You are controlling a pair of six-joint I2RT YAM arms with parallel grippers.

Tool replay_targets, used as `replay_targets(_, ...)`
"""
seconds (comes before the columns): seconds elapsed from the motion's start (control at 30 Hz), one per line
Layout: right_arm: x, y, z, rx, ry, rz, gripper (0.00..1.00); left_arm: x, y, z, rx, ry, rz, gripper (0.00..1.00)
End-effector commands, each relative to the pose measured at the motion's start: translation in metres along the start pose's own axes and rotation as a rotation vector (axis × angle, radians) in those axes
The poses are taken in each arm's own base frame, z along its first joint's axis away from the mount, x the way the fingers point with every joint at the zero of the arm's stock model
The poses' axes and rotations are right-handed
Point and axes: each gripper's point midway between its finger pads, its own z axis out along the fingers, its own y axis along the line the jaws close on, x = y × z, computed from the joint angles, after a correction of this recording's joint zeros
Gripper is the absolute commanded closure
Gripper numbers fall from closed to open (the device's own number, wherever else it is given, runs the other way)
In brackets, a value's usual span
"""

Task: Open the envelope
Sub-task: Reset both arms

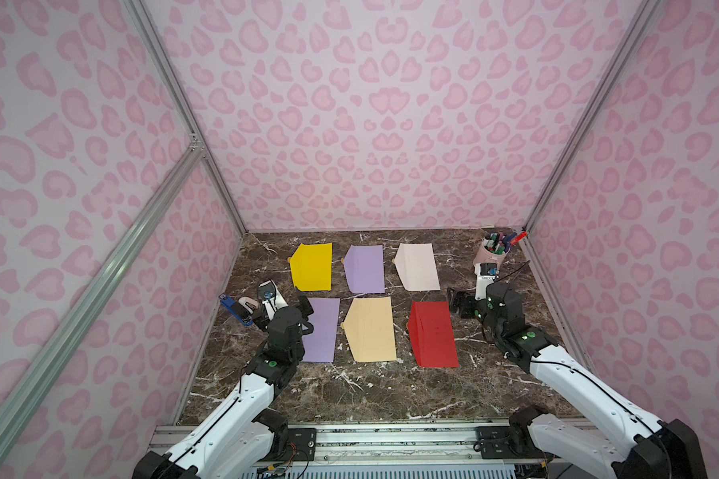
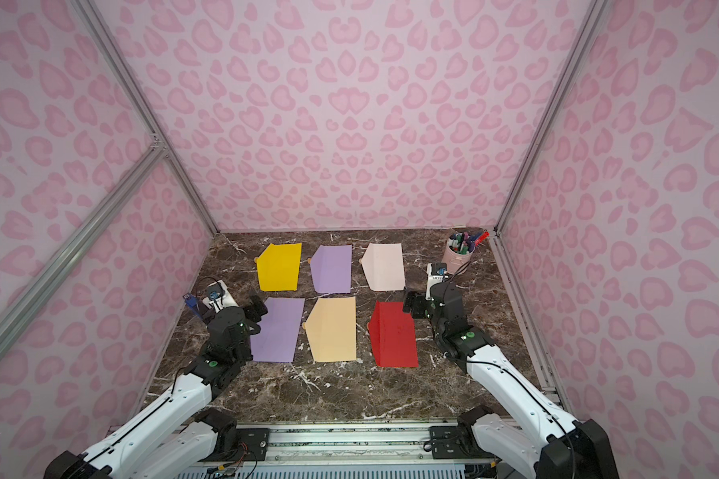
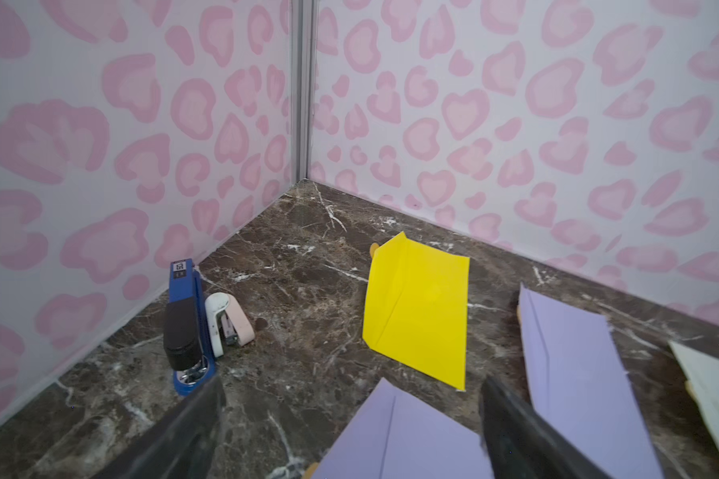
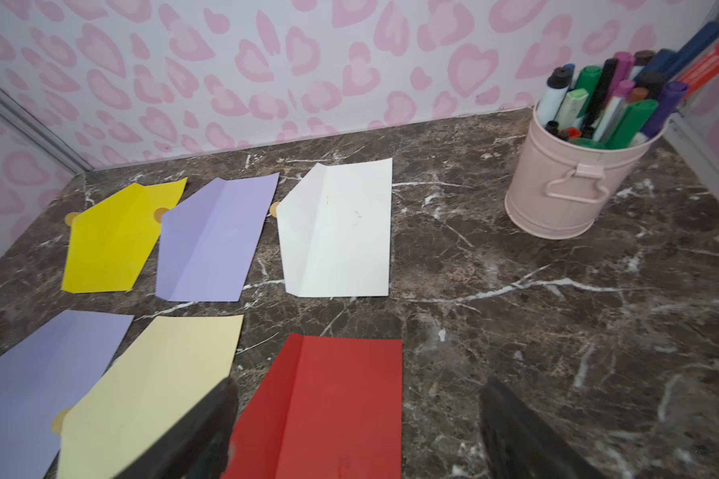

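Your left gripper point(image 3: 349, 394) and right gripper point(image 4: 360, 390) are both spread wide, empty. The near purple envelope point(image 1: 324, 331) lies flat on the table point(image 1: 370, 390), partly under the left one. I judge it light, thin, slippery paper; pinch the flap point(image 3: 349, 448) at its pointed tip.

- Dark marble table point(image 1: 370, 394), lower middle of both top views.
- Upper row, left to right: yellow envelope point(image 1: 311, 266), upper purple envelope point(image 1: 365, 269), white envelope point(image 1: 418, 267).
- Lower row: lower purple envelope point(image 1: 322, 329), cream envelope point(image 1: 370, 329), red envelope point(image 1: 432, 336).
- Left edge: blue stapler point(image 3: 182, 290) beside white-and-pink stapler point(image 3: 229, 317).
- Upper right corner: pink bucket point(image 1: 490, 259) of markers.
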Motion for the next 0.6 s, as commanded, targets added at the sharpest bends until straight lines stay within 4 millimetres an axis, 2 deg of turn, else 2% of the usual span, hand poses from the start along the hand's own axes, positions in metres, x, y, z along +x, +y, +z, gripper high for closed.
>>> replay_targets(0.0, -0.008, -0.016, 0.009, 0.083, -0.083, -0.083, 0.09, -0.009, 0.005, 0.017, -0.023, -0.077, 0.109, 0.04)
replay_targets(0.13, 0.007, -0.024, 0.021, 0.11, -0.111, -0.127, 0.08, 0.012, 0.0, 0.059, 0.031, 0.005, 0.15, 0.04)
replay_targets(0.27, 0.012, -0.038, 0.019, 0.161, -0.172, -0.158, 0.09, 0.036, -0.013, 0.085, 0.09, 0.045, 0.206, 0.05)
replay_targets(0.37, 0.016, -0.054, 0.022, 0.201, -0.174, -0.187, 0.1, 0.05, -0.014, 0.091, 0.105, 0.041, 0.222, 0.04)
replay_targets(0.43, 0.014, -0.074, 0.024, 0.249, -0.172, -0.143, 0.11, 0.048, -0.009, 0.085, 0.104, -0.015, 0.214, 0.04)
replay_targets(0.5, 0.007, -0.085, 0.021, 0.258, -0.218, -0.119, 0.12, 0.045, -0.008, 0.079, 0.125, -0.043, 0.201, 0.04)
replay_targets(0.57, 0.001, -0.097, 0.017, 0.284, -0.255, -0.102, 0.12, 0.05, -0.017, 0.071, 0.208, -0.068, 0.222, 0.05)
